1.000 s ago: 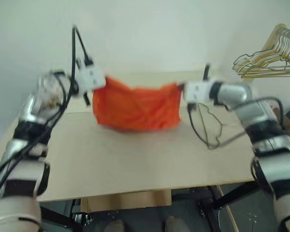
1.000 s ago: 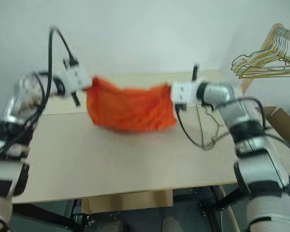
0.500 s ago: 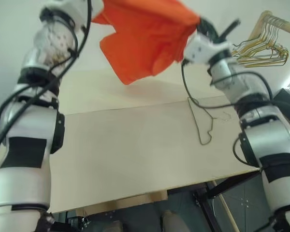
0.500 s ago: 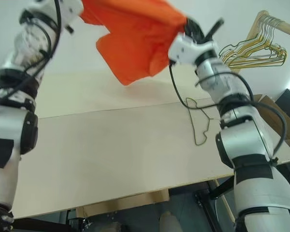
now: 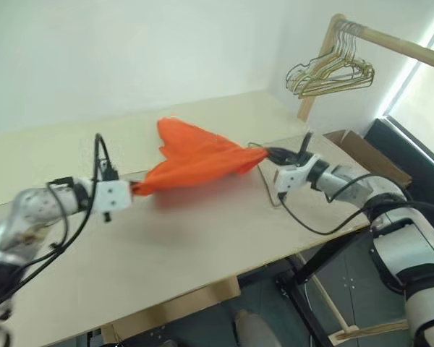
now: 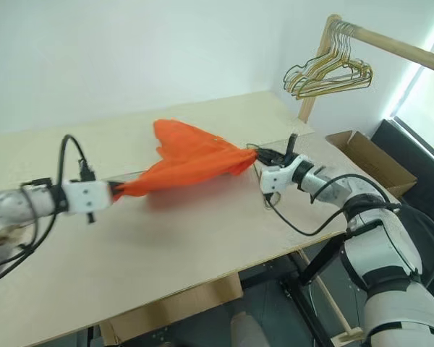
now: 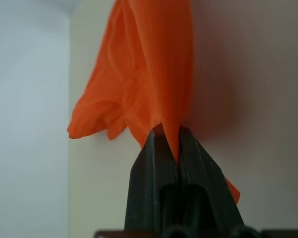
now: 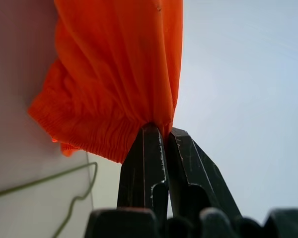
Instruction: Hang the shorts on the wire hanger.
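The table carries the work. Above it the shorts are stretched between the two arms, sagging near the surface. The left gripper has its jaws shut tight on one end of the fabric; the right gripper has its jaws pinched on the gathered waistband. The wire hanger lies on the table just beside the right gripper. To do this well, keep the waistband taut and lay it flat near the hanger before releasing a hand.
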You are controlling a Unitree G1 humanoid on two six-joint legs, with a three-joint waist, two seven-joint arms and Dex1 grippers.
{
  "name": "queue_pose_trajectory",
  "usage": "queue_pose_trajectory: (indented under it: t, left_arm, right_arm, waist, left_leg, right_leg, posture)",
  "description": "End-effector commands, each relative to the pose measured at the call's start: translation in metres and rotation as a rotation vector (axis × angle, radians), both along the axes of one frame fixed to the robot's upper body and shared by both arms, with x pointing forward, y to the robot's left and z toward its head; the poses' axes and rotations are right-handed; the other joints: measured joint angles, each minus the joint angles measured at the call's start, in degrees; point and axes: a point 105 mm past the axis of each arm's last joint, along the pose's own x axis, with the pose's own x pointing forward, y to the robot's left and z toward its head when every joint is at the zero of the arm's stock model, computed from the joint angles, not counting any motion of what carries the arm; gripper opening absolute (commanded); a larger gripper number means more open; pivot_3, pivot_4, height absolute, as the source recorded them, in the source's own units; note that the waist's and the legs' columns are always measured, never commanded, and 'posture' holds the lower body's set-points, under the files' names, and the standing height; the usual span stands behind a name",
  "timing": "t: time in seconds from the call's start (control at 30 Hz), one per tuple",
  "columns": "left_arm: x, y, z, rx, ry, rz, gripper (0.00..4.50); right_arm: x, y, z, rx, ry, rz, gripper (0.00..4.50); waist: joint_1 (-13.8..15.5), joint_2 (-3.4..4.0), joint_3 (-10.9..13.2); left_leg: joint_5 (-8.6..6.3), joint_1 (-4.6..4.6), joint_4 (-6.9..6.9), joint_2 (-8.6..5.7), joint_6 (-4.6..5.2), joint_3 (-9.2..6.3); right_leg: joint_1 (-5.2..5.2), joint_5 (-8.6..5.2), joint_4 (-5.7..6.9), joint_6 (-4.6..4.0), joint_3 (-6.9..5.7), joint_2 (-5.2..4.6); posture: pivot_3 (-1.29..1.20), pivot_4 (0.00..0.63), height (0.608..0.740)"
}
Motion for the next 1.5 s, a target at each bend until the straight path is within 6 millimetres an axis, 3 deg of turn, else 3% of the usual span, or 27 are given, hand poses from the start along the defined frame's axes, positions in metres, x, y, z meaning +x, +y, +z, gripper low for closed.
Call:
queue_pose_trajectory:
  t: [0.03,0.13,0.33,0.53,0.67,0.8,0.83,0.9,1.07,1.13,1.3,1.5]
  left_arm:
    - [-0.031,-0.002,0.004,0.057,0.117,-0.053,0.03]
    - [-0.063,-0.005,-0.009,0.129,0.258,-0.101,0.03]
    - [-0.117,-0.012,-0.019,0.226,0.422,-0.148,0.03]
    - [-0.140,-0.033,-0.022,0.185,0.446,-0.139,0.03]
    - [-0.149,-0.036,-0.032,0.179,0.489,-0.128,0.03]
    - [-0.149,-0.029,-0.041,0.181,0.500,-0.090,0.03]
    - [-0.149,-0.026,-0.043,0.174,0.508,-0.082,0.22]
    - [-0.149,-0.022,-0.046,0.159,0.515,-0.065,0.62]
    - [-0.139,-0.013,-0.036,0.069,0.502,-0.088,2.24]
    - [-0.131,-0.009,-0.025,0.008,0.488,-0.104,2.25]
    - [-0.092,-0.012,0.007,-0.217,0.368,-0.063,2.25]
    - [-0.042,-0.044,0.048,-0.547,0.273,-0.083,2.25]
  right_arm:
    - [-0.014,0.002,-0.006,-0.045,0.021,0.083,0.00]
    - [-0.028,0.001,-0.024,-0.121,0.074,0.145,0.00]
    - [-0.040,-0.017,-0.043,-0.272,0.113,0.140,0.00]
    - [-0.052,-0.037,-0.061,-0.355,0.151,0.117,0.00]
    - [-0.062,-0.044,-0.069,-0.379,0.169,0.122,0.00]
    - [-0.072,-0.047,-0.076,-0.391,0.187,0.132,0.00]
    - [-0.075,-0.047,-0.077,-0.391,0.193,0.137,0.00]
    - [-0.080,-0.048,-0.079,-0.393,0.211,0.146,0.61]
    - [-0.096,-0.053,-0.073,-0.385,0.242,0.155,2.31]
    - [-0.102,-0.056,-0.065,-0.344,0.270,0.143,2.93]
    - [-0.108,-0.062,-0.037,-0.103,0.442,-0.013,2.93]
    - [-0.087,-0.077,-0.006,0.327,0.718,-0.382,2.93]
  waist:
    - [0.21,0.00,0.00]
    - [1.10,0.00,0.02]
    - [2.21,0.00,0.02]
    - [3.82,-0.01,0.02]
    - [4.28,0.00,0.03]
    - [4.43,0.00,0.03]
    - [4.39,0.00,0.03]
    - [4.49,0.01,0.04]
    - [5.31,-0.01,0.04]
    - [5.52,0.00,0.05]
    - [6.59,-0.01,0.04]
    - [7.30,-0.05,0.01]
  left_leg:
    - [-0.02,0.16,0.00,0.00,0.02,0.02]
    - [-0.09,0.86,-0.05,0.11,0.10,0.00]
    - [-0.13,0.83,-0.06,0.19,0.09,0.01]
    - [-0.15,0.85,-0.07,0.22,0.08,0.05]
    - [-0.16,0.88,-0.07,0.22,0.08,0.10]
    - [-0.16,0.88,-0.07,0.25,0.09,0.11]
    - [-0.16,0.88,-0.07,0.24,0.09,0.12]
    - [-0.17,0.88,-0.07,0.25,0.10,0.14]
    - [-0.20,0.90,-0.07,0.34,0.15,0.17]
    - [-0.20,0.93,-0.07,0.38,0.15,0.19]
    - [-0.22,0.87,-0.06,0.40,0.18,0.20]
    - [-0.25,0.81,0.01,0.46,0.15,0.19]
  right_leg:
    - [0.14,-0.01,-0.10,0.01,0.02,-0.01]
    - [0.92,-0.04,-0.42,0.00,-0.07,0.00]
    - [0.93,-0.04,-0.55,-0.04,-0.07,0.02]
    - [0.97,-0.07,-0.58,-0.09,-0.05,0.05]
    - [0.97,-0.07,-0.58,-0.13,-0.01,0.05]
    - [0.97,-0.09,-0.59,-0.17,-0.01,0.09]
    - [0.98,-0.09,-0.60,-0.17,0.00,0.09]
    - [0.99,-0.09,-0.60,-0.17,0.02,0.09]
    - [0.99,-0.09,-0.64,-0.22,0.00,0.13]
    - [1.01,-0.09,-0.63,-0.24,0.01,0.16]
    - [1.01,-0.10,-0.65,-0.23,-0.01,0.15]
    - [1.01,-0.04,-0.65,-0.14,-0.04,0.17]
  posture:
    - [-0.14,0.000,0.740]
    - [-0.14,0.000,0.740]
    - [-0.15,0.007,0.740]
    - [-0.15,0.010,0.740]
    - [-0.16,0.014,0.740]
    - [-0.17,0.016,0.740]
    - [-0.17,0.016,0.740]
    - [-0.18,0.016,0.740]
    - [-0.17,0.015,0.740]
    - [-0.16,0.015,0.740]
    - [-0.17,0.009,0.740]
    - [-0.20,0.007,0.740]
